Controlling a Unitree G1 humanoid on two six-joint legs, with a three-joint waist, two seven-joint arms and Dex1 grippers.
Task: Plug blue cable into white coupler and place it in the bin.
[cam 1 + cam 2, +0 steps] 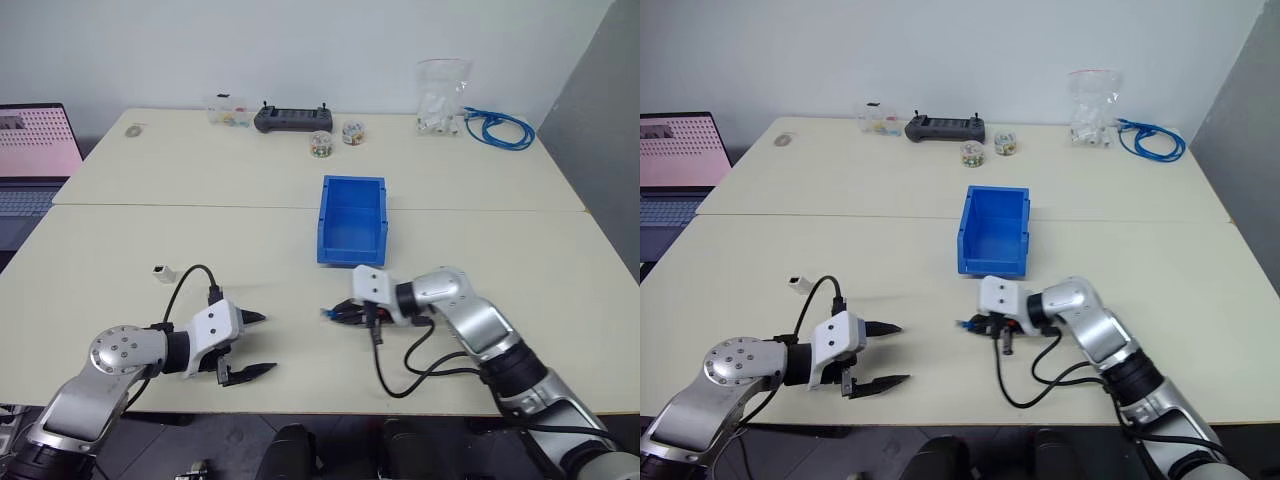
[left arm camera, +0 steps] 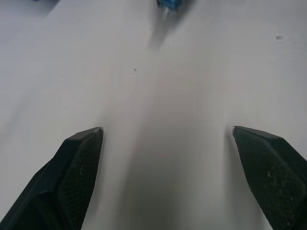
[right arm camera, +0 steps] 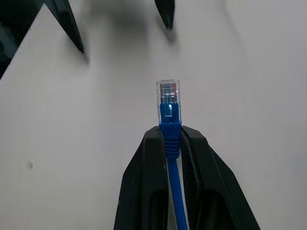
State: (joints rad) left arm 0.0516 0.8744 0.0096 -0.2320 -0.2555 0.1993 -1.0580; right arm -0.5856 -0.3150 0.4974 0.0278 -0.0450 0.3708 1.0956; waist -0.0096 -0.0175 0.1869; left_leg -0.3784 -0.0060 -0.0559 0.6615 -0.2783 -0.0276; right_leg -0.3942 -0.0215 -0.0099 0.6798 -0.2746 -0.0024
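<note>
Right wrist view: right gripper [image 3: 169, 136] is clamped on the blue cable [image 3: 169, 115] just behind its clear plug, plug sticking straight out past the fingertips and aimed toward the left gripper [image 1: 250, 345], which hangs wide open and empty over the table. Risk as I see it: the white coupler [image 1: 164, 271] sits loose on the table well off to the left, beside neither claw, so pushing the plug in without the left claw pinning it would likely just shove the small block away, or the thin cable could slip or twist in the pinch. Cable is light blue and thin; the bin [image 1: 352, 220] stands empty behind the right gripper.
</note>
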